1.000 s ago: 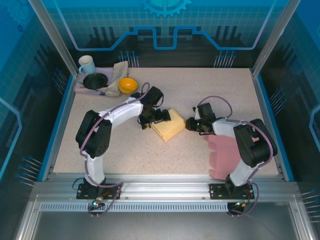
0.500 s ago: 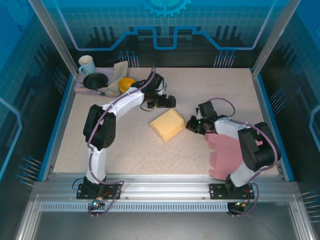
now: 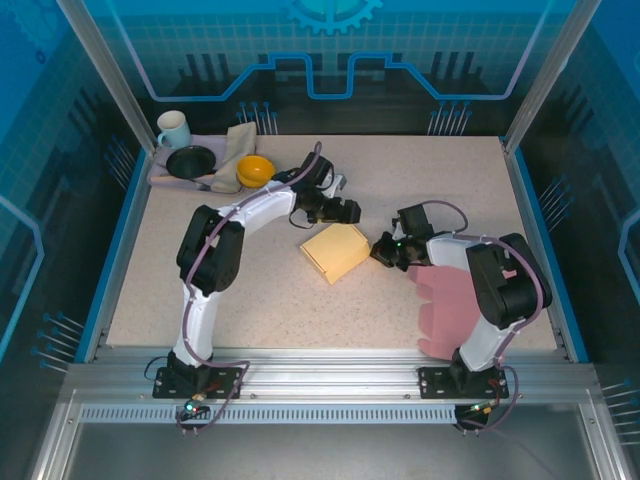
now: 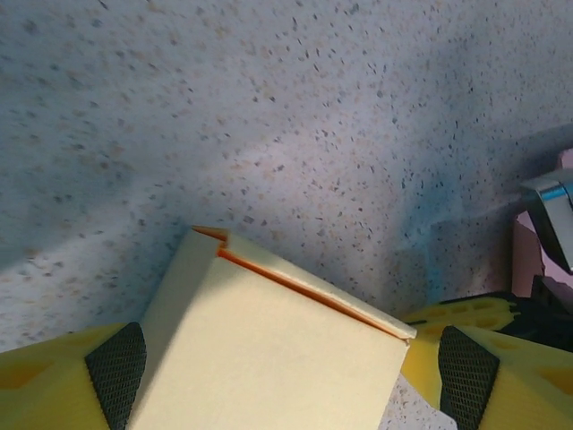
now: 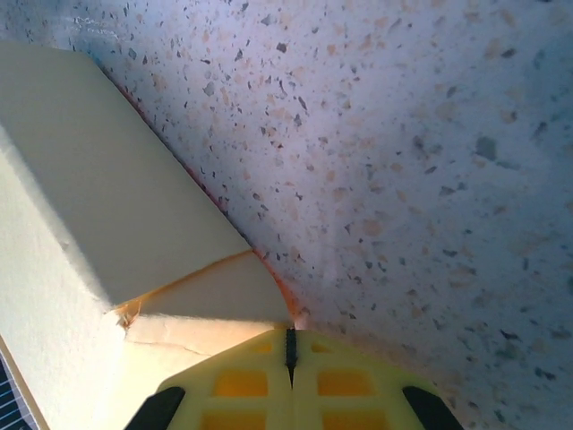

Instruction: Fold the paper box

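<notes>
paper box (image 3: 335,250) folding looks close to finished, and what has changed is mostly at the two pincers. the right pincer (image 3: 383,250) has gone from a slight gap to pressed fully together. its yellow fingertips (image 5: 255,385) meet in a thin seam right at the box's right-hand corner, where a small triangular flap tucks in. nothing shows caught between them, so it reads as a brace or nudge against the corner, not a pinch. the left pincer (image 3: 343,212) was already at the far side of the box a second ago, and has since turned and shifted a little farther out. it now hangs just beyond the far corner with its pads (image 4: 116,372) spread wide; in the wrist view the box's far end lies between them, and no clamping is visible. the box itself has barely shifted: it rests flat on the bench (image 3: 250,300) between the two arms, closed up as a cream block with an orange line along one seam. my guess is that the far edge, where the seam gapes a little, is next to be pressed. further out, the orange bowl (image 3: 255,170), black dish (image 3: 190,160), mug (image 3: 173,128) and cloth (image 3: 237,148) sit in the far-left corner, well apart from the work, and a pink mat (image 3: 450,305) lies under the right arm.
</notes>
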